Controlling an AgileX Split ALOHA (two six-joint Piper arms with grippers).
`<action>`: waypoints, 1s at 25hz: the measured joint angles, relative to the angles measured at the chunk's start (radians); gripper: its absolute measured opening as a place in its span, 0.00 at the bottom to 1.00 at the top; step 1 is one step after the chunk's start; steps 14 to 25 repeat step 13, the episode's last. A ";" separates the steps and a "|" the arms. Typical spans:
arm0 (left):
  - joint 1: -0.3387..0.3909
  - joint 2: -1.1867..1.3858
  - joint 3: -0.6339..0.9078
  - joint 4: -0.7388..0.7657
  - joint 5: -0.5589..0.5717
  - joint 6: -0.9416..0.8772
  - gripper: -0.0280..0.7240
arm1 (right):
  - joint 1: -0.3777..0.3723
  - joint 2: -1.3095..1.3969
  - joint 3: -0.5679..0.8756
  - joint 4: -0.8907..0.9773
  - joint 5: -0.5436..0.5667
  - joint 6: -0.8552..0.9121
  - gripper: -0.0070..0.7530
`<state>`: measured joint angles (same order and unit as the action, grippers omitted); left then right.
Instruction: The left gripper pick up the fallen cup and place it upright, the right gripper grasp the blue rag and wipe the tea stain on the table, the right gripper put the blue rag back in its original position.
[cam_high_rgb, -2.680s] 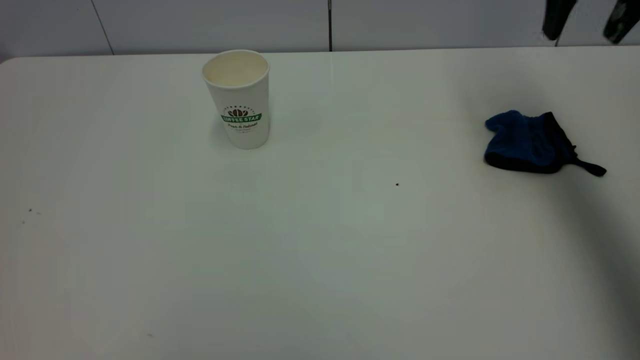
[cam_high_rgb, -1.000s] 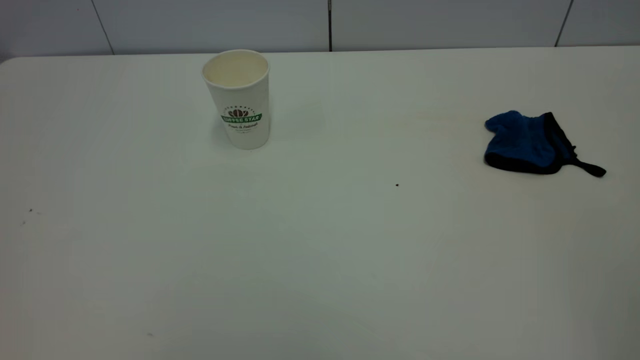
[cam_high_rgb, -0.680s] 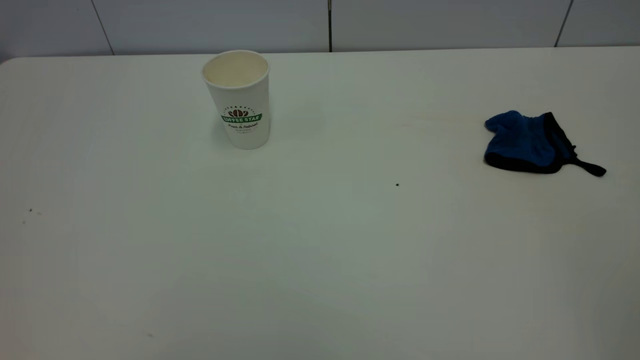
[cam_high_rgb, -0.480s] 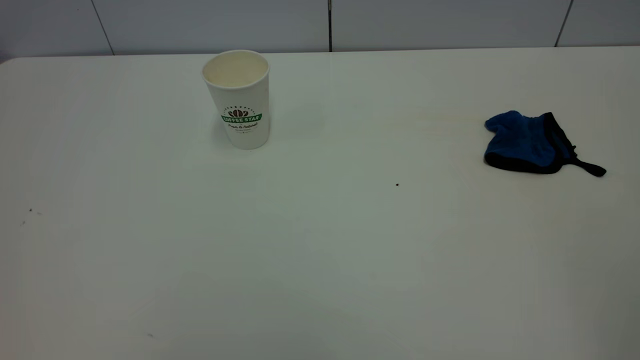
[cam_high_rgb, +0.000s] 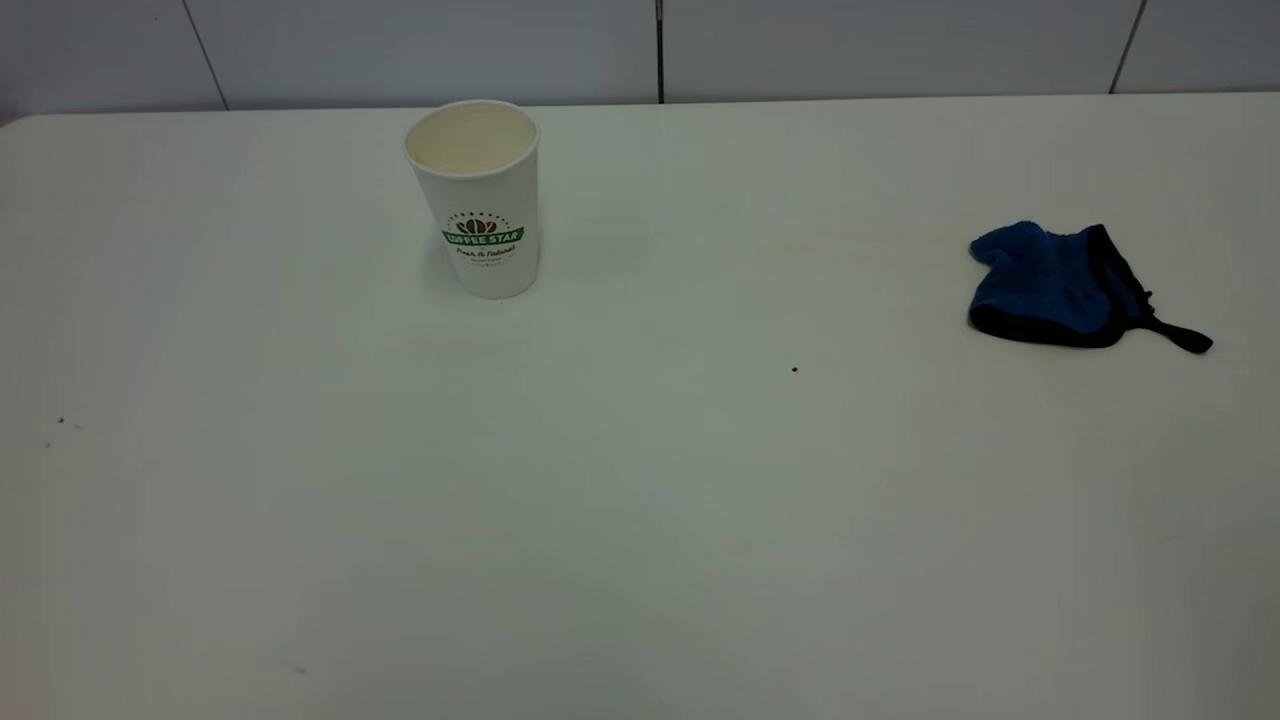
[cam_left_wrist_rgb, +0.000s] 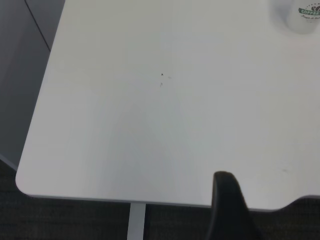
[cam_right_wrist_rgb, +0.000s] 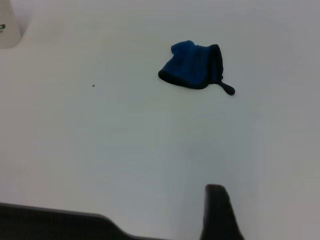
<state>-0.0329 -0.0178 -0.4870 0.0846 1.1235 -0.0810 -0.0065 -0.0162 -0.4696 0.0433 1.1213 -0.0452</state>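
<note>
The white paper cup (cam_high_rgb: 478, 200) with its green banner logo stands upright at the back left of the white table (cam_high_rgb: 640, 500). At the right side lies the blue rag (cam_high_rgb: 1050, 285), bunched up, with its black loop tab pointing right. Neither arm appears in the exterior view. Only a dark tip of the left gripper (cam_left_wrist_rgb: 227, 210) shows in the left wrist view, high above the table's near corner, with the cup (cam_left_wrist_rgb: 302, 15) far off. A dark tip of the right gripper (cam_right_wrist_rgb: 216, 212) hangs well short of the rag (cam_right_wrist_rgb: 194, 65). The tea stain shows faintly left of the rag.
A tiny dark speck (cam_high_rgb: 794, 369) lies mid-table between cup and rag. A few faint specks (cam_high_rgb: 60, 422) mark the left side. A grey panelled wall (cam_high_rgb: 400, 50) runs behind the table. The table's rounded corner edge (cam_left_wrist_rgb: 30, 187) drops to dark floor.
The right gripper's dark tips seen at the top right 2.7 s ago have left the exterior view, and their shadow near the rag is gone. Cup and rag have not moved.
</note>
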 joint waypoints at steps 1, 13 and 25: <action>0.000 0.000 0.000 0.000 0.000 0.000 0.66 | 0.000 0.000 0.000 0.000 0.000 0.000 0.66; 0.000 0.000 0.000 0.000 0.000 0.000 0.66 | 0.000 0.000 0.000 0.000 0.000 0.000 0.40; 0.000 0.000 0.000 0.000 0.000 0.000 0.66 | 0.000 0.000 0.000 0.000 0.000 0.000 0.40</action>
